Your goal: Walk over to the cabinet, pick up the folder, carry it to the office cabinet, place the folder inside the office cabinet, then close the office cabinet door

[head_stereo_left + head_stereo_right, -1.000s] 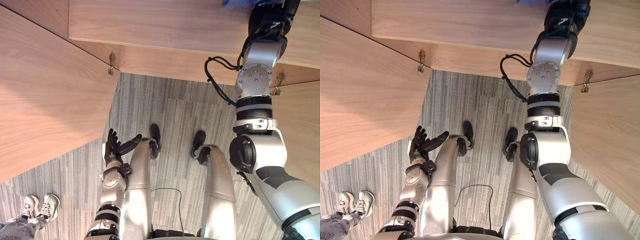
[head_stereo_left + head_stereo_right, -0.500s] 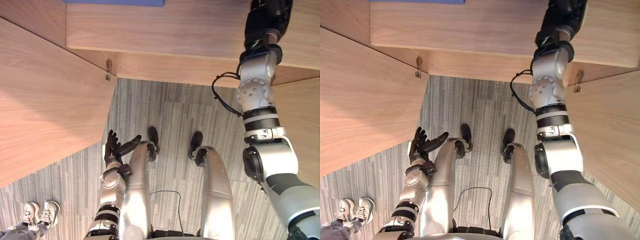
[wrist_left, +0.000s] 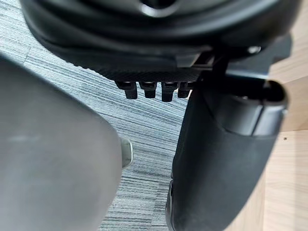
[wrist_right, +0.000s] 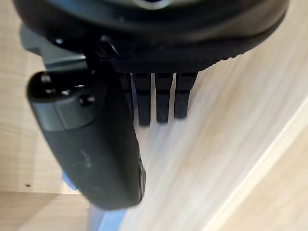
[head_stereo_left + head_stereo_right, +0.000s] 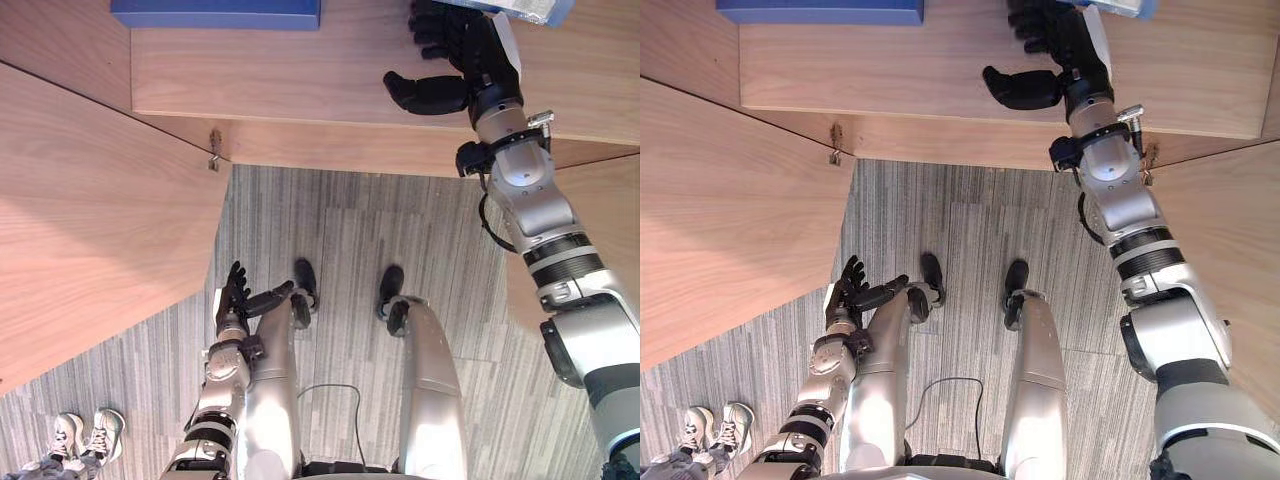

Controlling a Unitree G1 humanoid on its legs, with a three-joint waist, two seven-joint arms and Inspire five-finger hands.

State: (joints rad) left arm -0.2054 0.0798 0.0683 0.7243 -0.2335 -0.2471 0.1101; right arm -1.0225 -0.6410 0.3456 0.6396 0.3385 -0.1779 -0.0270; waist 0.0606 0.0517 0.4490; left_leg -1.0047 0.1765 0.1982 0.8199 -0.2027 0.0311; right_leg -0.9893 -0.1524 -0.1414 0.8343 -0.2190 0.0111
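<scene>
The office cabinet's wooden shelf [image 5: 300, 70] lies before me with both doors swung out. My right hand [image 5: 455, 60] hovers over the shelf, fingers straight and thumb spread, holding nothing. Just past its fingertips, at the back right, lies a blue folder [image 5: 525, 8] with a pale label; a blue edge [image 4: 103, 219] also appears beside the thumb in the right wrist view. A second flat blue folder [image 5: 215, 13] lies at the shelf's back left. My left hand [image 5: 237, 300] hangs open by my side, low over the carpet.
The open left door [image 5: 90, 220] slants across the left, hung on a metal hinge [image 5: 214, 150]. The open right door [image 5: 600, 210] stands on the right. Grey striped carpet [image 5: 340, 230] lies between them. A person's white shoes [image 5: 85, 432] stand at the lower left.
My right hand has drawn back out of the cabinet's depth towards me and now shows open above the shelf. The camera has tilted up, bringing the blue folder at back left into view.
</scene>
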